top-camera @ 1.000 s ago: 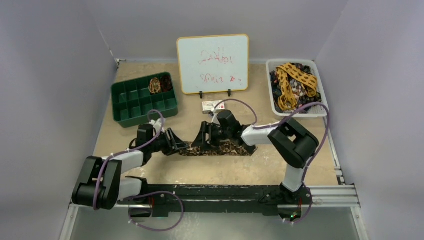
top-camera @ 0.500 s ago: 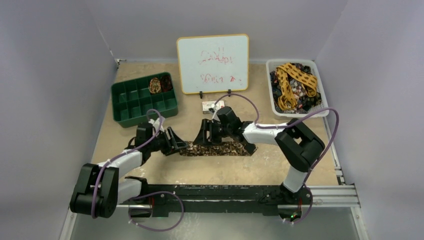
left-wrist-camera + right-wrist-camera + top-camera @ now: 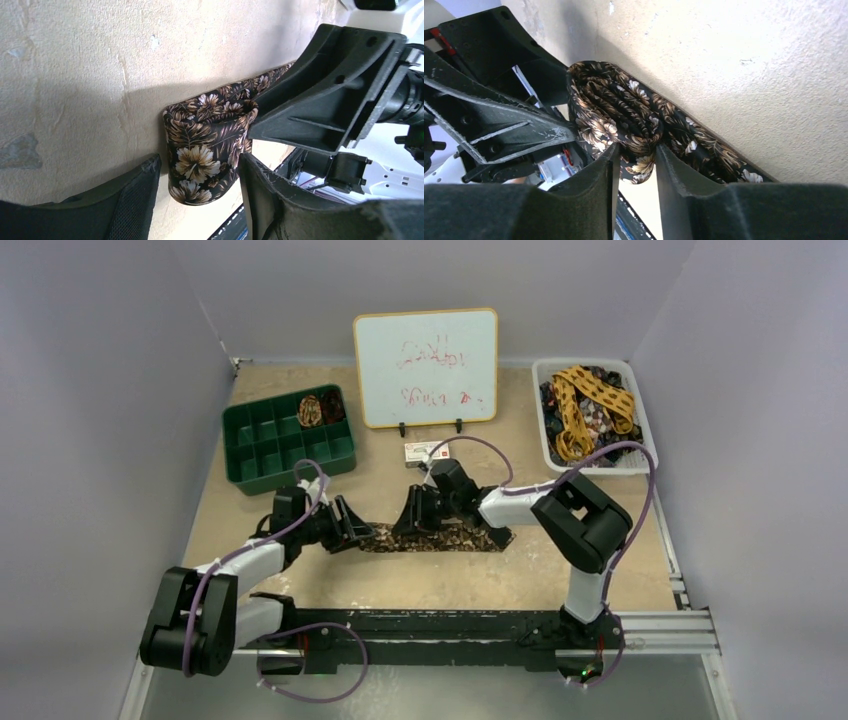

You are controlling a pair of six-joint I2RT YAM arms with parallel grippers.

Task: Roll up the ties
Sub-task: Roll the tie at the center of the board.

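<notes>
Brown floral tie lying at the centre of the table, one end coiled
The whiteboard at 12 o'clock is showing only illegible red scrawl. The right gripper is pinching a fold of the glossy fabric beside the coil; the left gripper is standing open, straddling the soft coil at the tie's 9 o'clock end.

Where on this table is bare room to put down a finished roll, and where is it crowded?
Bare tabletop: between the brown floral tie and the base rail, and right of the right arm, in front of the white basket. Crowded: the middle, where the left end effector and right end effector meet at the tie.
</notes>
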